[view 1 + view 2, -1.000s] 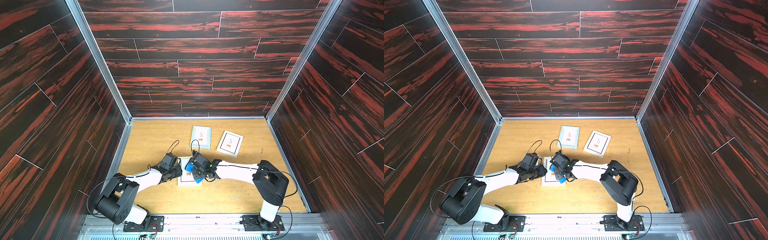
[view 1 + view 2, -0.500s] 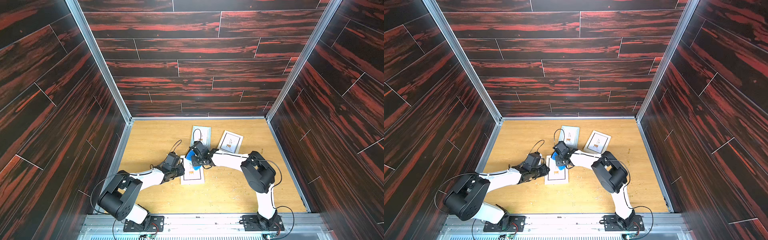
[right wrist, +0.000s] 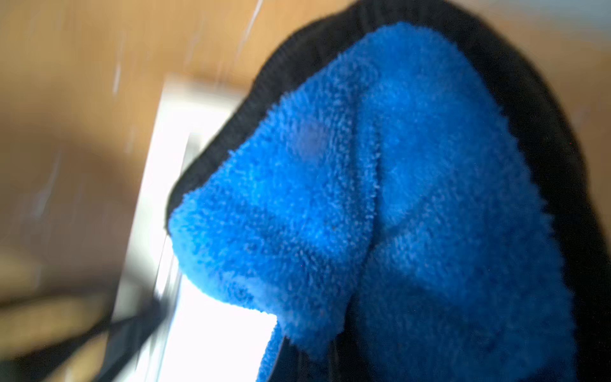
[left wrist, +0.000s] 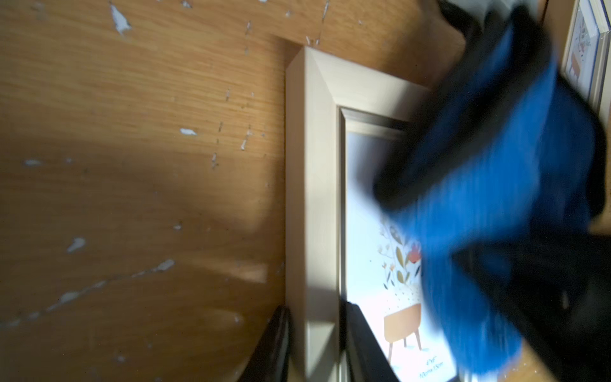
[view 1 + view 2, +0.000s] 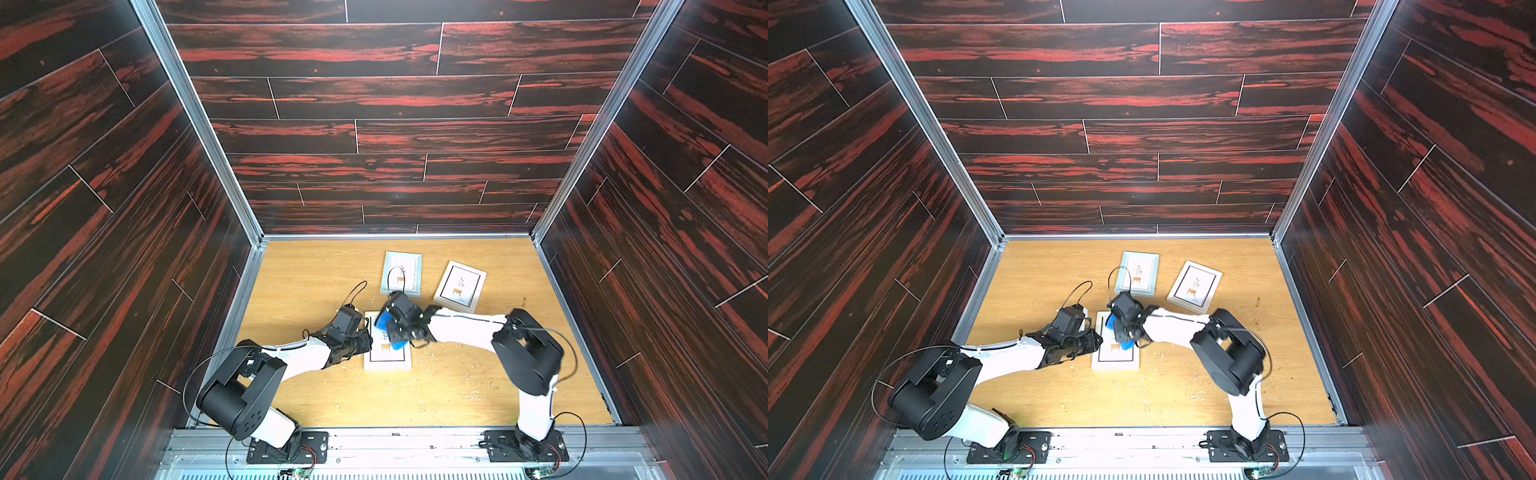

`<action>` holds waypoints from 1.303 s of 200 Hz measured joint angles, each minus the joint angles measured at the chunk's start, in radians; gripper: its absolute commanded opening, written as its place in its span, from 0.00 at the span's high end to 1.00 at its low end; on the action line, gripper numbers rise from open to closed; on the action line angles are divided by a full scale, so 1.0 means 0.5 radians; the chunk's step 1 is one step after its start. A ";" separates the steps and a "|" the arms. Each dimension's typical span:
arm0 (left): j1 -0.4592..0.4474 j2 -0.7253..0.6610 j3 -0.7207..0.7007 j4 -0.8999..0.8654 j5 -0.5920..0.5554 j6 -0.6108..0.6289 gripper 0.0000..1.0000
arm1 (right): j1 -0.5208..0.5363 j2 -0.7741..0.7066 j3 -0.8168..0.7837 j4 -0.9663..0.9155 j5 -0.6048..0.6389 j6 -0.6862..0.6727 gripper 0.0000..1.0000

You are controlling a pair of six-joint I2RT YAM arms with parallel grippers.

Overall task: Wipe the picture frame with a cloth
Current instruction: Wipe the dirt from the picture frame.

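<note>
A white picture frame (image 5: 386,360) (image 5: 1115,362) lies flat on the wooden floor between the two arms. My left gripper (image 5: 367,343) (image 4: 314,334) is shut on the frame's left border (image 4: 310,198), one finger outside it and one on the glass side. My right gripper (image 5: 398,330) (image 5: 1126,328) is shut on the bunched blue cloth (image 5: 398,344) (image 5: 1127,345) and presses it onto the far half of the glass. The cloth (image 4: 496,198) (image 3: 363,198) fills the right wrist view and hides the jaws there.
Two more frames lie further back: a pale grey-blue one (image 5: 401,272) (image 5: 1138,272) and a white one (image 5: 459,286) (image 5: 1194,286), both close to my right wrist. Dark wood-pattern walls enclose the floor on three sides.
The right gripper slid the cloth from the frame's middle to its far edge, then back toward the middle. The left gripper has kept its hold on the frame's border.
</note>
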 measured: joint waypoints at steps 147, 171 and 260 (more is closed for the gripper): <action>-0.013 -0.031 -0.027 0.002 -0.007 0.019 0.75 | -0.004 -0.037 -0.014 0.002 0.128 -0.019 1.00; -0.011 -0.038 -0.031 -0.007 -0.006 0.018 0.75 | 0.008 -0.120 -0.140 0.053 0.150 -0.027 1.00; -0.011 -0.040 -0.036 -0.006 0.002 0.020 0.75 | 0.085 -0.119 -0.087 -0.102 0.161 0.019 1.00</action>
